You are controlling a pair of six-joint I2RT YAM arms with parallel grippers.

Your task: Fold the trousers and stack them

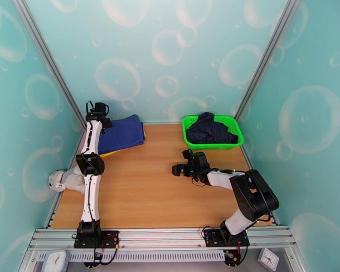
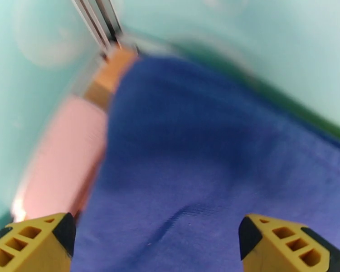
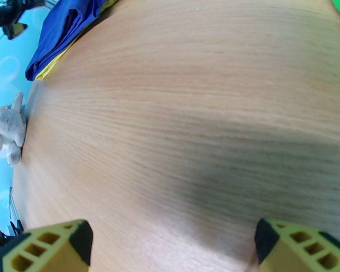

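Left pincer (image 2: 156,243) spread wide over the folded trousers (image 1: 122,132), right pincer (image 3: 172,248) wide too, both empty; stacking looks done imo, next prob grab the dark garment (image 1: 208,128) in the basket (image 1: 211,145).

The left arm (image 1: 89,187) runs nearly straight from its base at the lower left of the top view up the left side, ending in the left gripper (image 1: 97,108) at upper left, its yellow fingers (image 2: 38,243) spread wide with nothing between them. The right arm (image 1: 254,198) is folded at lower right, forearm reaching left to the right gripper (image 1: 181,163), jaws equally wide
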